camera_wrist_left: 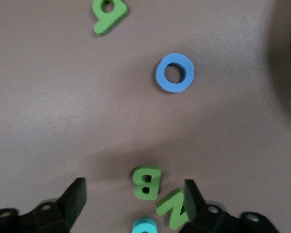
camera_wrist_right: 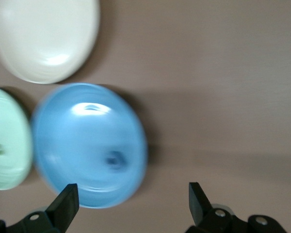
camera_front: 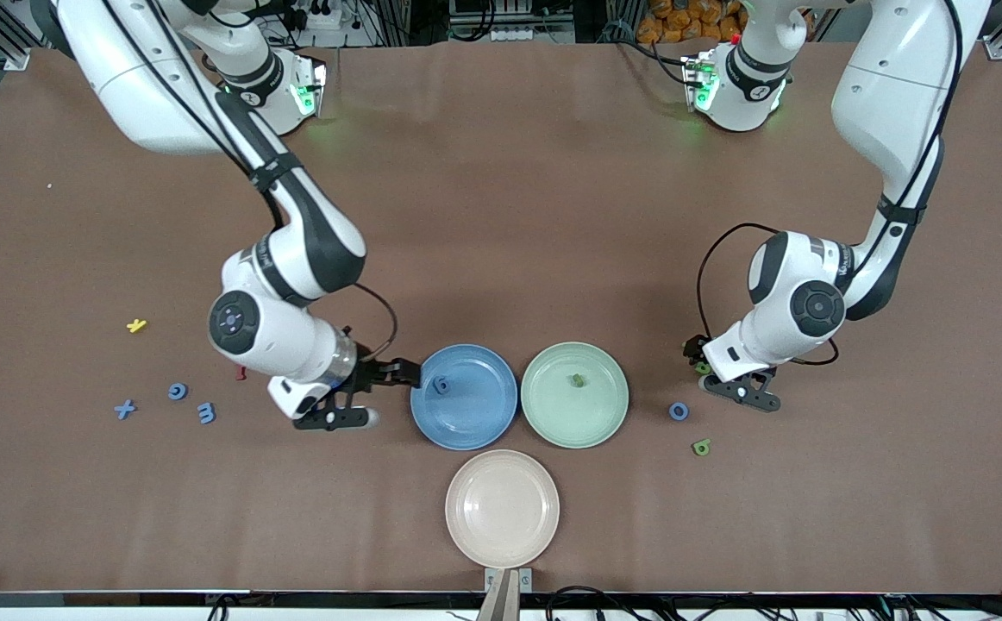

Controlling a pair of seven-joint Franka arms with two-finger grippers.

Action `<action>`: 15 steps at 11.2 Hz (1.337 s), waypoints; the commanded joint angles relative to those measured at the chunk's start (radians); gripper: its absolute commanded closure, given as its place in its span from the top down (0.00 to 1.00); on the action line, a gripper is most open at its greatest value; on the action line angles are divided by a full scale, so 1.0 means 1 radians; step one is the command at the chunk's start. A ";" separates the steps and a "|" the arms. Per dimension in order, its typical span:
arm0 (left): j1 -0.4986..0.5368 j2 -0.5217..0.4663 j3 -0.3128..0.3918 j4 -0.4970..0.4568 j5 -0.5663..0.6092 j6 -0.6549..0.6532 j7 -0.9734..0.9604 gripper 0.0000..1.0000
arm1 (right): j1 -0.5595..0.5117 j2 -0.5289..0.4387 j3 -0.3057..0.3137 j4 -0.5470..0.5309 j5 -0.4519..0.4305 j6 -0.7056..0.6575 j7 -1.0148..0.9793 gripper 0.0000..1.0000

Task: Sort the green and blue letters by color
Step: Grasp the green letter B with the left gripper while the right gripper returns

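Note:
A blue letter lies in the blue plate, and a green letter lies in the green plate. My right gripper stands open and empty beside the blue plate, at its rim toward the right arm's end. My left gripper is open, low over a green B and a green N; the N lies below one finger. A teal letter lies by them. A blue O and another green letter lie nearer the front camera. Three blue letters lie toward the right arm's end.
A beige plate stands nearest the front camera, below the two coloured plates. A yellow letter and a dark red letter lie toward the right arm's end, the red one close under the right arm's wrist.

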 commanded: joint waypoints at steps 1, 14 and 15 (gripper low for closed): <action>0.007 0.019 -0.002 0.003 -0.001 0.021 0.021 0.81 | -0.140 0.012 -0.021 0.002 -0.151 -0.115 -0.225 1.00; 0.007 0.056 0.008 0.020 -0.001 0.024 0.003 0.00 | -0.445 -0.002 -0.150 -0.241 -0.290 0.090 -0.557 1.00; 0.007 0.054 0.008 0.020 -0.001 0.024 -0.002 0.00 | -0.445 -0.002 -0.150 -0.245 -0.287 0.092 -0.556 1.00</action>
